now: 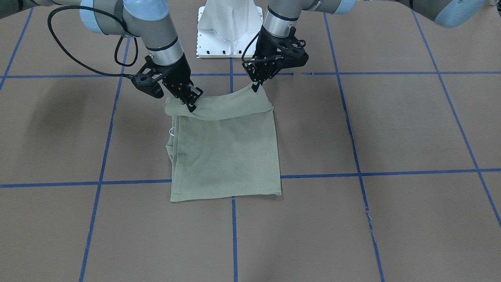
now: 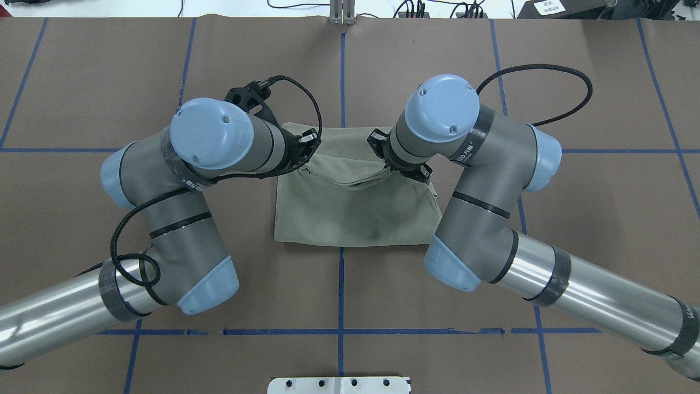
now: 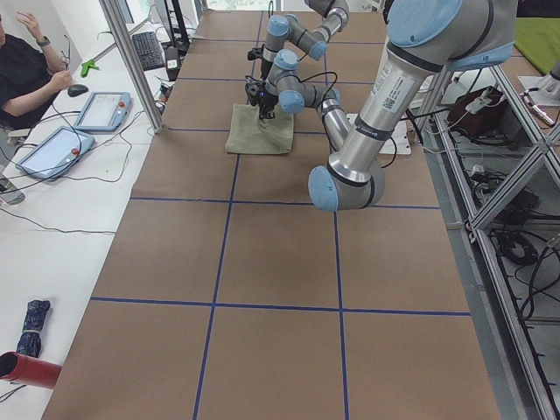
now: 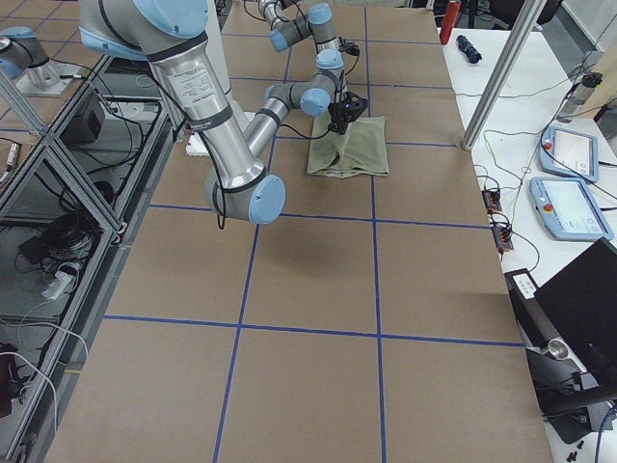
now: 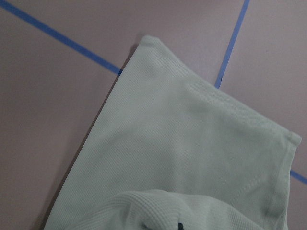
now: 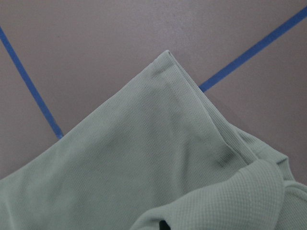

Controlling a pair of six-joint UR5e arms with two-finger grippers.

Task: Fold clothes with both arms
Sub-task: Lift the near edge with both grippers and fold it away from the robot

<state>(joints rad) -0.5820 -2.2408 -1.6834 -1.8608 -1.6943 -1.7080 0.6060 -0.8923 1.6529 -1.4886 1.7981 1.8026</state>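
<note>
Fingers (image 1: pixel 256 81) of the left gripper (image 1: pixel 255 89) are clamped tight on the sage-green shirt (image 1: pixel 227 152), holding its robot-side edge up in a little peak. At the other corner, the right gripper (image 1: pixel 191 106) has its fingers (image 1: pixel 186 97) nipped together on that same edge, lower down and close to the cloth. Between the two, the lifted edge sags in a band that overlaps the flat part. The rest of the shirt lies as a folded rectangle on the brown table (image 1: pixel 391 129), near the middle. It straddles a blue tape line (image 1: pixel 234 235), and its operator-side edge lies just over a crossing line. A small white loop (image 1: pixel 171 131) pokes out at the side below the right gripper. Both arms bend in from either side, and the white pedestal base (image 1: pixel 229 31) stands just behind them.
</note>
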